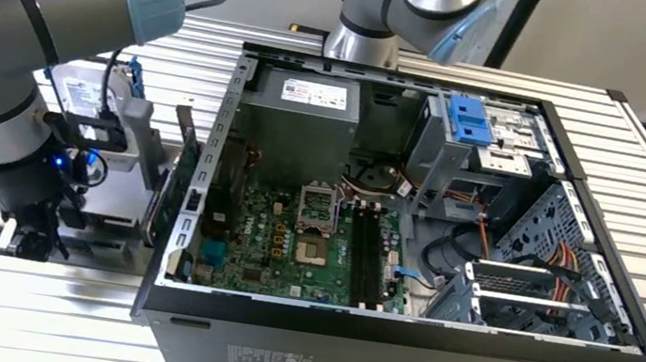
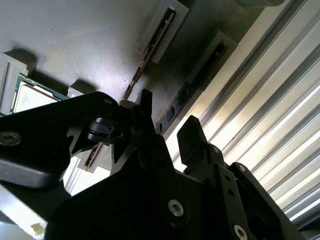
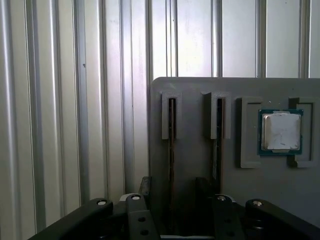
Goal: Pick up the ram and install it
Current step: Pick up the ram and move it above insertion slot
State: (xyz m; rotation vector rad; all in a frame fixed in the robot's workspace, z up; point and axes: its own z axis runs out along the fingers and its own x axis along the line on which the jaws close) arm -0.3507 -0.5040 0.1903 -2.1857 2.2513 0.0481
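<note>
The ram (image 3: 171, 150) stands on edge in a slot of a grey holder (image 3: 200, 90), near the holder's edge. In the second wrist view the ram (image 2: 182, 97) is a thin bluish stick running down between my two black fingers. My gripper (image 3: 173, 187) is open, one finger on each side of the stick with a gap on both sides, which also shows at the gripper (image 2: 167, 117) in the second wrist view. In the exterior view the gripper (image 1: 26, 239) hangs low at the left of the open computer case (image 1: 403, 335). The motherboard's black slots (image 1: 366, 254) lie inside the case.
A second stick (image 3: 218, 140) stands in the neighbouring slot, and a square silver processor (image 3: 281, 131) lies beside it on the holder. An upright green card (image 1: 179, 170) stands between the holder and the case wall. Ribbed metal table (image 3: 60, 125) surrounds everything.
</note>
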